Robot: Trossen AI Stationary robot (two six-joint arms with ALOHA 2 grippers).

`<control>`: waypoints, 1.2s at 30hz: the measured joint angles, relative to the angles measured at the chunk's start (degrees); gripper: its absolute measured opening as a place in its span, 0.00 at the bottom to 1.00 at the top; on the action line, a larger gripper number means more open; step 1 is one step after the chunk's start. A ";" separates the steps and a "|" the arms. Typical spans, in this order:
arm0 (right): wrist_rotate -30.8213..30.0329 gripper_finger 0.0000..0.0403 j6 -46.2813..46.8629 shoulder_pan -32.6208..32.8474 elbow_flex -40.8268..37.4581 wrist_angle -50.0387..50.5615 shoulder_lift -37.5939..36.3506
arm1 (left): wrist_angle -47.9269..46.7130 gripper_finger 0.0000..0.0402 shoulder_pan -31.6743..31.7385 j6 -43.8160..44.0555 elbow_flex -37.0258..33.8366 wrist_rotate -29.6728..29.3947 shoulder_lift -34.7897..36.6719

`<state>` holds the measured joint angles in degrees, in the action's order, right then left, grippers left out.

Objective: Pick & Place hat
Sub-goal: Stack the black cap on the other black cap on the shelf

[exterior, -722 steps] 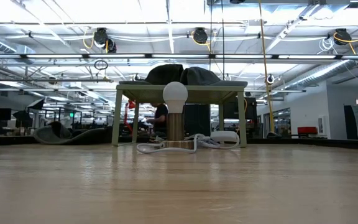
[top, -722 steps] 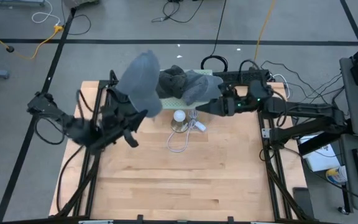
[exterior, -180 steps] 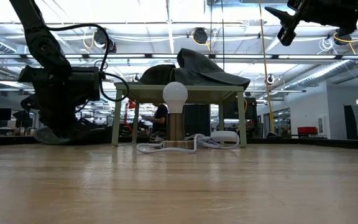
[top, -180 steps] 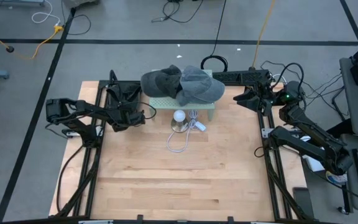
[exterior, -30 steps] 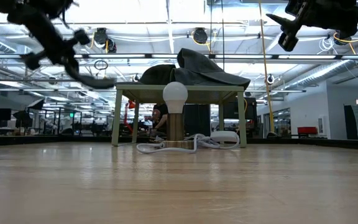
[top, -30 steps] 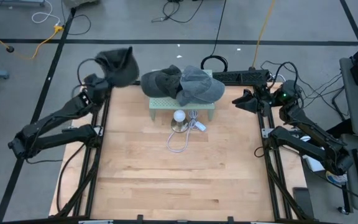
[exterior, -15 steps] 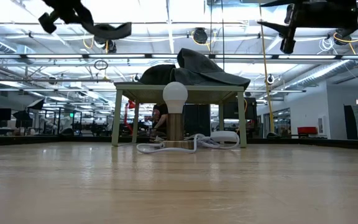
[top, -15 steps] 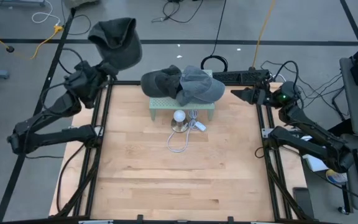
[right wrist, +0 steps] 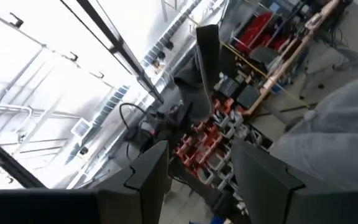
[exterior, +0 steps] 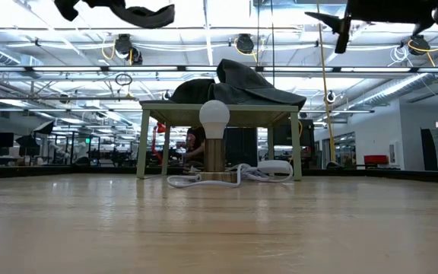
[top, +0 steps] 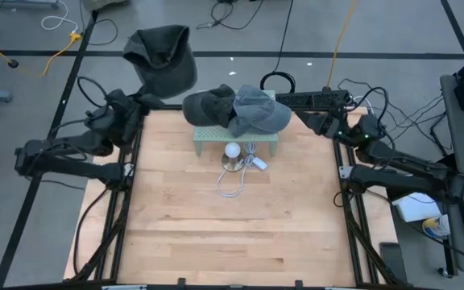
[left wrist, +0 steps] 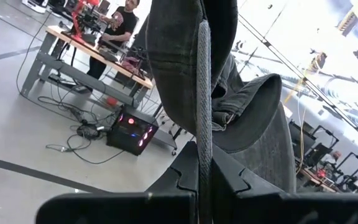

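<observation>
Fingers (left wrist: 185, 171) of the left arm are pressed together on a thin edge of a dark grey hat (top: 164, 58), and in the left wrist view that pinched edge runs as a narrow seam straight out from between them, with the hat's crown hanging open to one side beyond. From above, the hat is lifted clear of the tabletop (top: 216, 234) and sits past the fingertips, out over the floor just off the tabletop's far left corner; its long axis follows the line of the fingers, pointing away from them toward the far side of the room, with the opening turned up. In the low view the same hat shows only as a dark shape at the upper edge, well above and to the side of a small pale green stand (top: 236, 135). That stand sits on the tabletop farther out from the left fingers, toward the other arm, and two more grey hats (top: 236, 109) lie piled on it, touching each other. A white bulb on a metal base (exterior: 214, 141) stands just in front of the stand, its white cord (top: 234, 181) looped on the wood. Fingers (right wrist: 194, 171) of the right arm stand partly apart with nothing between them, raised near the far right corner of the tabletop, just to the right of the stand. Beyond the held hat, a person (left wrist: 120, 25) stands at a distant workbench.
</observation>
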<state>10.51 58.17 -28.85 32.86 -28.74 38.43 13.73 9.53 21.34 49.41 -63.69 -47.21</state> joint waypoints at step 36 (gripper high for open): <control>-28.66 0.42 -35.89 28.07 0.07 -34.30 19.35 | 16.08 0.02 -22.18 -32.08 37.46 -3.08 -45.30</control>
<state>-18.15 22.28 -0.78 32.93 -63.03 57.79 29.82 -12.64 -10.75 86.86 -66.77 -92.51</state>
